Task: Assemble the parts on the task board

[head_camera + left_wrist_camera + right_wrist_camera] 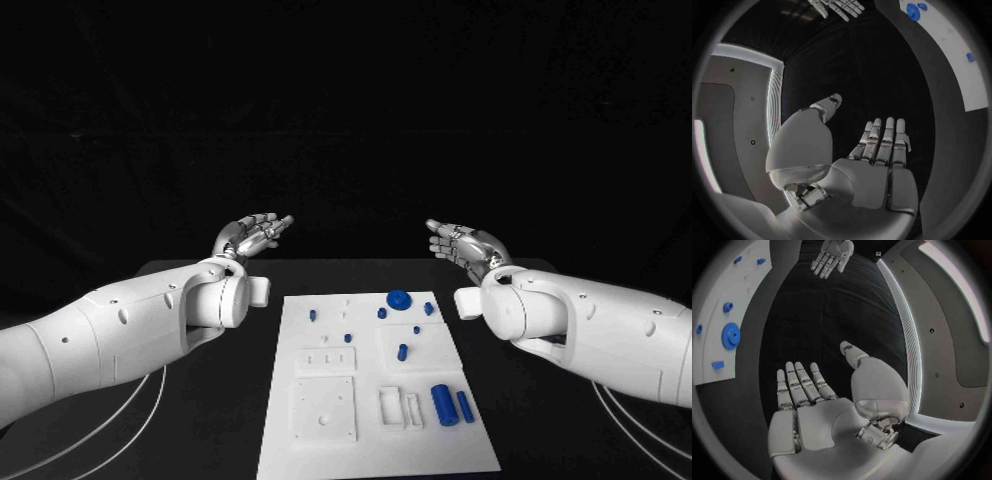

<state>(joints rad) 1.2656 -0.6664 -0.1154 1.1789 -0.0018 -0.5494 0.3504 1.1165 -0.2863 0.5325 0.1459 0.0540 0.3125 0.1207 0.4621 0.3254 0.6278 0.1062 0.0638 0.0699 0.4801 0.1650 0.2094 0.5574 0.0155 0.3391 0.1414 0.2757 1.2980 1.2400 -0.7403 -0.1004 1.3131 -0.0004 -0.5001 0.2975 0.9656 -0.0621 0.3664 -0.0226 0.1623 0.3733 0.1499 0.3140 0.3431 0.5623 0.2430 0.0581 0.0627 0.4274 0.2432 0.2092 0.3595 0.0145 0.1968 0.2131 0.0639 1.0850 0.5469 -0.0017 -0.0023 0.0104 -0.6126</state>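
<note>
The left hand [253, 234] is raised beyond the far end of the task board [325, 455], palm turned inward, fingers spread and holding nothing. The right hand [464, 241] mirrors it on the other side, fingers also apart and empty. In the left wrist view the palm and straight fingers [887, 140] face bare dark space, and the right wrist view shows the same of its own fingers [798, 382].

Neither hand touches any part, so by my reading the assembly has barely begun — or not at all. The white board lies between the two forearms, near the robot. On it a round blue gear [398, 297] sits at the far end, with several small blue pegs [382, 313] scattered just below it. Two larger blue cylinders [446, 404] lie side by side toward the near right corner, next to white slotted fixtures [400, 406]. Whether the small pegs already stand seated in their holes or merely lie loose I cannot tell. The cylinders look loose and unplaced, so most of the work seems left to do.

The black table [216, 420] carries the board — around it the room is dark.
</note>
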